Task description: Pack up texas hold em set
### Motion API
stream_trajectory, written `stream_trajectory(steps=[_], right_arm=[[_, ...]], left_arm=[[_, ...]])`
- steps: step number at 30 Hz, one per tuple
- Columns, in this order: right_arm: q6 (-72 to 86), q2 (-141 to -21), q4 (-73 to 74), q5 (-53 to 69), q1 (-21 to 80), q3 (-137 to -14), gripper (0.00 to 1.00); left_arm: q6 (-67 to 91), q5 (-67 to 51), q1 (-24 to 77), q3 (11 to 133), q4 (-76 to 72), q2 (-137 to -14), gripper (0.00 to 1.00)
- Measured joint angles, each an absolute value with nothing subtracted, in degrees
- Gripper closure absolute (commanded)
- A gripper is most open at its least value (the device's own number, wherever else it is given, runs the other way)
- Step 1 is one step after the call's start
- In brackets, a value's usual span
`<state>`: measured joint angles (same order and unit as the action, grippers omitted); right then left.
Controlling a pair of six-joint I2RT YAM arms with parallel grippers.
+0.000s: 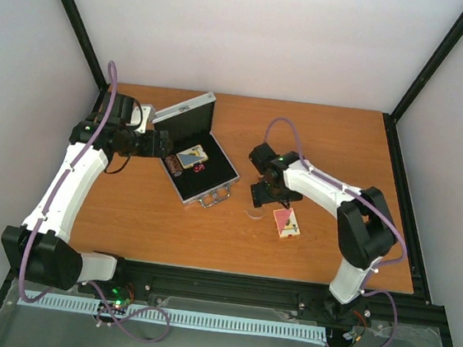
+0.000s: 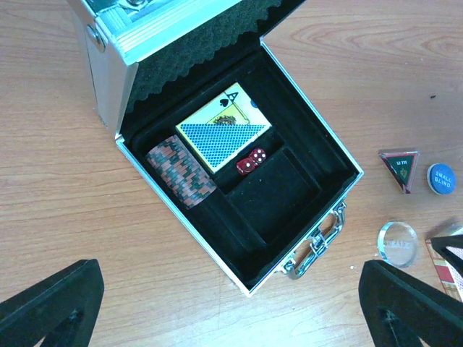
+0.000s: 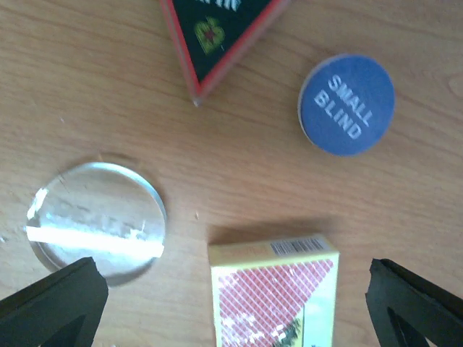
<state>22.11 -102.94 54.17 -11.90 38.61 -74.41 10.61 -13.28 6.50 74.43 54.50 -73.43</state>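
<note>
Brown wood table [image 1: 326, 142] lies between white walls. At the middle left of the top view sits the silver case [image 2: 271, 195], lid up so things can go in. Inside it lie the blue-yellow card pack [image 2: 221, 134], the chip stack [image 2: 181, 173] and the red dice [image 2: 251, 161], close together. My left claw [image 2: 231, 303] hangs over the case, spread wide, holding nothing. My right claw [image 3: 235, 303] is spread wide and empty too, low over the red card pack [image 3: 271, 296] at the bottom middle of its view. I think it is open to fit around that pack. The clear disc [image 3: 98, 220] lies at the lower left, on the table.
</note>
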Motion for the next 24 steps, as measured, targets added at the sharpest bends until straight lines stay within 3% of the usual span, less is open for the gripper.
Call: stream_trajectory(steps=[18, 21, 24], right_arm=[[21.9, -98.2, 55.4, -4.3, 35.0, -62.7, 0.0], [21.8, -98.4, 55.0, -4.0, 34.6, -61.8, 0.04], [21.3, -99.1, 54.2, -3.8, 33.8, -60.8, 0.16]], left_arm=[[10.6, -13.3, 6.5, 74.4, 54.5, -73.4, 0.0], [10.6, -13.3, 6.5, 74.4, 54.5, -73.4, 0.0], [10.6, -13.3, 6.5, 74.4, 54.5, -73.4, 0.0]])
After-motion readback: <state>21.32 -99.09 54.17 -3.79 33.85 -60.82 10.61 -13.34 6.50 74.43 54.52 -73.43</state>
